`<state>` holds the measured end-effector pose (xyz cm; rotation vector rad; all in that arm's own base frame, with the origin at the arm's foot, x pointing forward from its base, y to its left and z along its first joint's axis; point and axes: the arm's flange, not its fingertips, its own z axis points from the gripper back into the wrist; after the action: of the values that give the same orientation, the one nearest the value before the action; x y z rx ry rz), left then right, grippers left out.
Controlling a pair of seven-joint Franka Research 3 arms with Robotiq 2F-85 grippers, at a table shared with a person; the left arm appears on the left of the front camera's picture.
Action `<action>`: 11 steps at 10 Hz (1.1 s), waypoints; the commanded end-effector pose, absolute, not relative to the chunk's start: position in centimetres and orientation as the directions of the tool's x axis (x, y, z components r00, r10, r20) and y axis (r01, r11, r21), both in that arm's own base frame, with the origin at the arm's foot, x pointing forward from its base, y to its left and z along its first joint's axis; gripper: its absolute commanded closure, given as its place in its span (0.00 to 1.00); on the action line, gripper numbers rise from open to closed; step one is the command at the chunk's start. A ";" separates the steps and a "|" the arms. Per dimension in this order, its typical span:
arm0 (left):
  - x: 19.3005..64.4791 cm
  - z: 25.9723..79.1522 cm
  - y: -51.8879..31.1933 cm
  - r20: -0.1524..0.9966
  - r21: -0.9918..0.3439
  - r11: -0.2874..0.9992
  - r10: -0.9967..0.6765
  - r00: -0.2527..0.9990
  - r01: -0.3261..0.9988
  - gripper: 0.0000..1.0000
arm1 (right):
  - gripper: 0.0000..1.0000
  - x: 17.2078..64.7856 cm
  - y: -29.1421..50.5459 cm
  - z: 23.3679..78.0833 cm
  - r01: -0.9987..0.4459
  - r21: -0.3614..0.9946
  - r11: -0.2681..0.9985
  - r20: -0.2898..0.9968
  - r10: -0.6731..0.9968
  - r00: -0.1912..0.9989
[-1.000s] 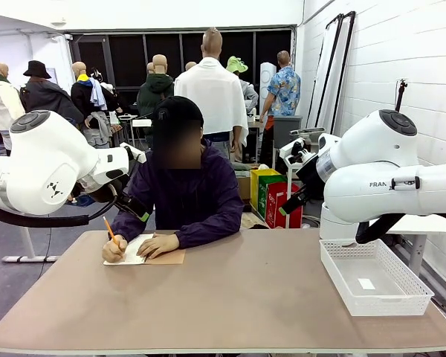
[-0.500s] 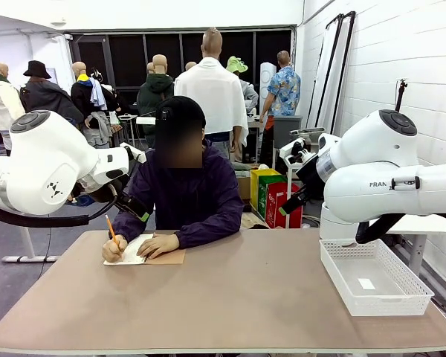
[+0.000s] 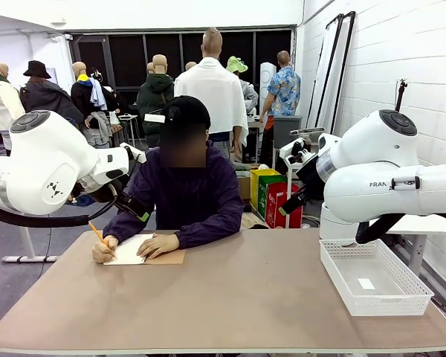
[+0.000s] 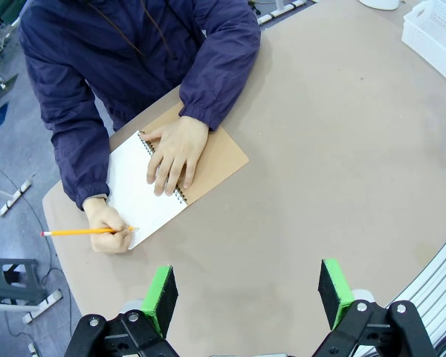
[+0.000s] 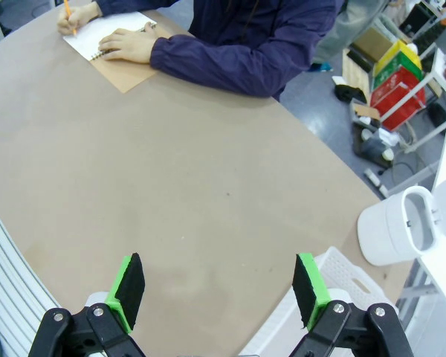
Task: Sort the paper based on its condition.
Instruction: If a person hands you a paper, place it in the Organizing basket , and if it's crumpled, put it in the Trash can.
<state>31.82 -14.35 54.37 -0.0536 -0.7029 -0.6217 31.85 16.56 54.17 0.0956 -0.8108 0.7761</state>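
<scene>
Loose paper is out of view. A person at the far side writes with an orange pencil (image 4: 85, 232) on the white top page (image 4: 134, 195) of a spiral notebook (image 3: 131, 250) with a brown cardboard cover (image 4: 217, 158); their other hand (image 4: 175, 152) lies flat on it. My left gripper (image 4: 245, 279) hangs open high above the table, on the near side of the notebook, with nothing between its fingers. My right gripper (image 5: 218, 268) is open too, above bare table, far from the notebook (image 5: 108, 33).
A white lattice basket (image 3: 386, 303) stands at the table's right edge, also seen as the basket (image 4: 435, 33) and the basket (image 5: 349, 281) in the wrist views. A small white slip (image 3: 366, 283) lies inside. Both arms are held up off the brown table (image 3: 238, 297).
The person's writing hand and pencil have shifted a little to the left across the page, and their head has shifted slightly to the right. Neither arm has moved.
</scene>
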 end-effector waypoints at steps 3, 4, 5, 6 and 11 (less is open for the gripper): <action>31.8 54.3 -14.4 0.618 0.157 0.813 -0.524 0.586 0.561 0.00 | 0.00 31.9 16.5 54.1 -0.658 -0.204 0.725 0.683 0.587 0.435; 31.8 54.3 -14.4 0.618 0.157 0.813 -0.524 0.586 0.561 0.00 | 0.00 31.9 16.5 54.1 -0.658 -0.204 0.725 0.683 0.587 0.435; 31.8 54.3 -14.4 0.618 0.157 0.813 -0.524 0.586 0.561 0.00 | 0.00 31.9 16.5 54.1 -0.658 -0.204 0.725 0.683 0.587 0.435; 31.8 54.3 -14.4 0.618 0.157 0.813 -0.524 0.586 0.561 0.00 | 0.00 31.9 16.5 54.1 -0.658 -0.204 0.725 0.683 0.587 0.435; 31.8 54.3 -14.4 0.618 0.157 0.813 -0.524 0.586 0.561 0.00 | 0.00 31.9 16.5 54.1 -0.658 -0.204 0.725 0.683 0.587 0.435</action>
<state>31.82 -14.35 54.37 -0.0536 -0.7029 -0.6217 31.85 16.56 54.17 0.0956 -0.8108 0.7761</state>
